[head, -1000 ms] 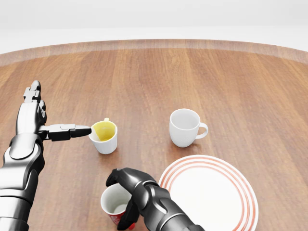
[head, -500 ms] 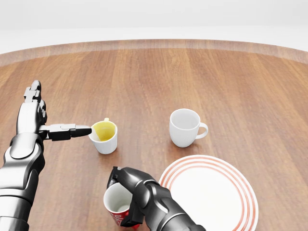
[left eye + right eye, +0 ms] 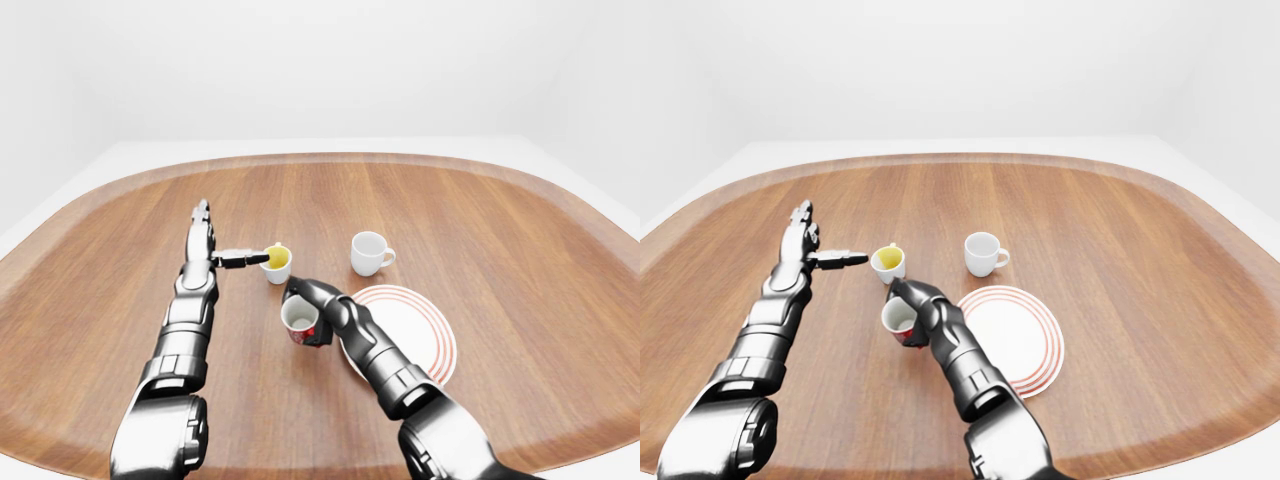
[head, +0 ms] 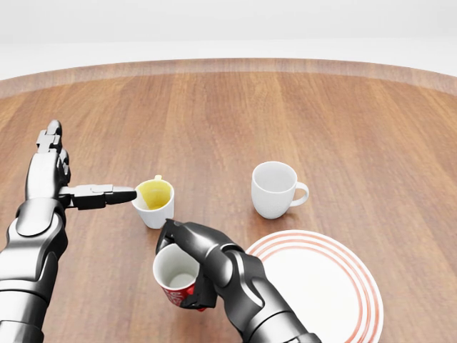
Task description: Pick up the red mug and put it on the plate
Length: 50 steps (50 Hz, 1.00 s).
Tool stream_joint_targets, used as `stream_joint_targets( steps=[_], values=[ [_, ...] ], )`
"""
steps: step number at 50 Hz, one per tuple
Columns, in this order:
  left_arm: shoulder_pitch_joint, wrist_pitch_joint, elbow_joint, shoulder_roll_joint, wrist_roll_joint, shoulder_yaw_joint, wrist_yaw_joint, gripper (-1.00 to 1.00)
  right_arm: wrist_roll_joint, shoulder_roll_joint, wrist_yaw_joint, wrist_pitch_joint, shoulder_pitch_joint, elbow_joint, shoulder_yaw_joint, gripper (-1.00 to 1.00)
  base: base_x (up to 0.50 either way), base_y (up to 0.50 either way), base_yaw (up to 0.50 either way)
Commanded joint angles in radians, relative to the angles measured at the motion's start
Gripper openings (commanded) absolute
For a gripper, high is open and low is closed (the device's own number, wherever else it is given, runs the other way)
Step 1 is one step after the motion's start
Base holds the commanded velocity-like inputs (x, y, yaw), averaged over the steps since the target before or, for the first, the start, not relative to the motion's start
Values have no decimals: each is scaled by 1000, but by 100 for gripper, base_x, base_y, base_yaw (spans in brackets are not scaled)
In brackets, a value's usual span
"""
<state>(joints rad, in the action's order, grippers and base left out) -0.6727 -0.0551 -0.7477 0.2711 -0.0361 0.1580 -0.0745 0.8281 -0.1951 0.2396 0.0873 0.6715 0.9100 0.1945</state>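
Observation:
The red mug (image 4: 176,284) with a white inside sits low in the head view, and my right hand (image 4: 193,261) is shut on it, fingers wrapped round its right side and rim. It appears lifted a little off the wood. The white plate with red rings (image 4: 314,286) lies just to the mug's right. My left hand (image 4: 75,187) is open at the left, its thumb pointing at a yellow-lined mug (image 4: 155,202) without holding it.
A plain white mug (image 4: 275,189) stands above the plate, handle to the right. The yellow-lined mug stands close above the red mug. The round wooden table (image 3: 500,220) stretches wide on all sides.
My right hand has carried the red mug upward in the head view and slightly toward the yellow-lined mug, with more of the forearm now showing. The left arm has stayed still.

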Motion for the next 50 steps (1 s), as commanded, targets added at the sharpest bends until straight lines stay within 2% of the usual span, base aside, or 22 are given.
stream_joint_targets(
  steps=[1,5,9,16,25,40,46,50],
  values=[
    [-3,3,-7,-2,1,-2,-1,100,58,20,63,0,-41,-143,-1,-100,0,0,0],
    [-5,4,-11,-2,2,-3,-1,100,55,34,81,0,-55,-181,-8,-100,0,0,0],
    [-6,17,-29,0,1,-1,0,100,52,47,103,0,-69,-229,-12,-100,0,0,0],
    [-3,5,-12,-1,1,-2,0,100,58,66,131,0,-93,-294,-14,-100,0,0,0],
    [-9,12,-25,-3,3,-4,-1,100,49,101,143,0,-118,-332,-33,-100,0,0,0],
    [-4,-7,2,-6,7,-5,-3,100,39,163,178,0,-136,-407,-65,-100,0,0,0],
    [-11,-3,-9,-8,10,-7,-4,100,26,185,178,0,-137,-410,-80,-100,0,0,0],
    [-7,-10,2,-9,11,-8,-5,100,18,196,175,0,-139,-405,-86,-100,0,0,0]
  ],
)
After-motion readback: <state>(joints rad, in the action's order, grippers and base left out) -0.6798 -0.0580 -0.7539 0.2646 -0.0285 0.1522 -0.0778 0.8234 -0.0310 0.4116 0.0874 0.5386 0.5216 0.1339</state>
